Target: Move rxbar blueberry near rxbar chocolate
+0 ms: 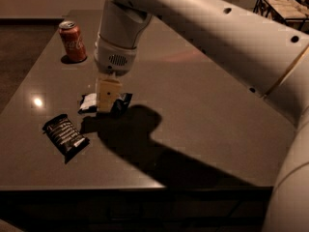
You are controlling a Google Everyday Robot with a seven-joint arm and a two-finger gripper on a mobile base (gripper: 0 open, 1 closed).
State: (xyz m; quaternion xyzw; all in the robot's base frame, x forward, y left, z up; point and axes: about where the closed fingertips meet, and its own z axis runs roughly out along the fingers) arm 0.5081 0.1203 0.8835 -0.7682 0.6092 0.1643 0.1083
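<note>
Blue bar (88, 102) is under our claw (106, 106), which is opening over its middle, low over the table (203, 110). It is near the black bar (65, 135), just up and to the right of it, with a small gap between them. We think the job is almost done. What is left is to move the claw away. The can (72, 41) is well apart.

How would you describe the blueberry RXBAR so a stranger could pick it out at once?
On the dark table, look between the Coca-Cola can and the black rxbar chocolate. The rxbar blueberry lies under the gripper there. It alone is crinkled dark blue with a white patch.
</note>
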